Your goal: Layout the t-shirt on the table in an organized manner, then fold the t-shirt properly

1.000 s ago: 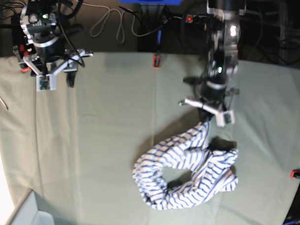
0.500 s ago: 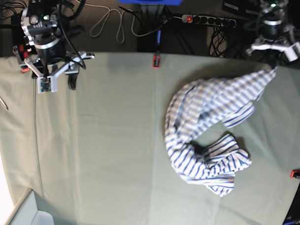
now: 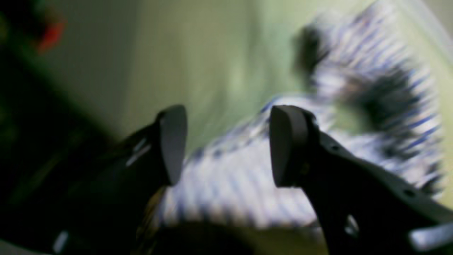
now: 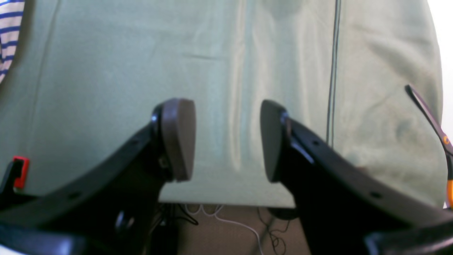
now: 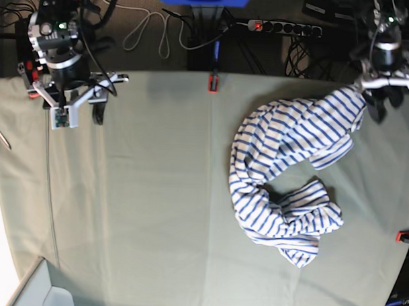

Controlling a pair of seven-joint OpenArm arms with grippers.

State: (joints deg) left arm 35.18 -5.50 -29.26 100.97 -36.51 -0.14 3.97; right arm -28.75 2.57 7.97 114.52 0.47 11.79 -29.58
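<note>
The white, blue-striped t-shirt lies bunched and twisted on the right half of the table, running from the far right corner down to a heap nearer the front. At that far right corner my left gripper stands beside the shirt's upper end. The left wrist view, which is blurred, shows this gripper open, with the striped cloth below the gap and nothing pinched. My right gripper hovers open over the far left of the table. In its own view it is empty, and a strip of shirt shows at the top left.
Red clamps sit at the far edge and the right edge. A power strip and cables lie behind the table. A white bin stands at the front left. A thin orange-handled tool lies near the left edge.
My left gripper dragged the shirt from the table's middle to the far right corner, then opened and let it go. The shirt has settled, more stretched out. The right arm has not moved.
</note>
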